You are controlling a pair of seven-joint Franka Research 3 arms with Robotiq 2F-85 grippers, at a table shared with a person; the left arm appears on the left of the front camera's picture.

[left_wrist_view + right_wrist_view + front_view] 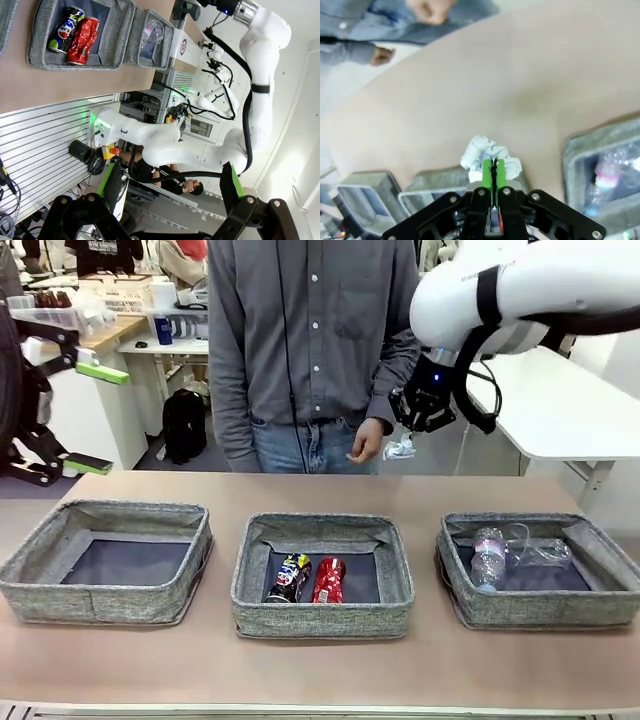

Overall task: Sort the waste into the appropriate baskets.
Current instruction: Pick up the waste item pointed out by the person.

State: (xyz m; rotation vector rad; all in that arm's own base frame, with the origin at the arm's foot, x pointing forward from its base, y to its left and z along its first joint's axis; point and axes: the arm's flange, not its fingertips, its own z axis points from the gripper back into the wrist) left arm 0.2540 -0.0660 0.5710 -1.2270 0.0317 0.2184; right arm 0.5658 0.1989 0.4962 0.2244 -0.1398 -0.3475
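My right gripper hangs high over the table's far side, between the middle and right baskets, shut on a small white paper ball. The right wrist view shows the green pads pinching that paper ball. The middle basket holds a dark multicoloured can and a red can. Clear plastic bottles lie in the right basket. The left basket holds nothing. My left gripper stays open at the far left, off the table, with nothing between its fingers.
A person stands at the far side, one hand close to the held paper ball. A white table stands at the back right. Bare tabletop runs in front of and behind the baskets.
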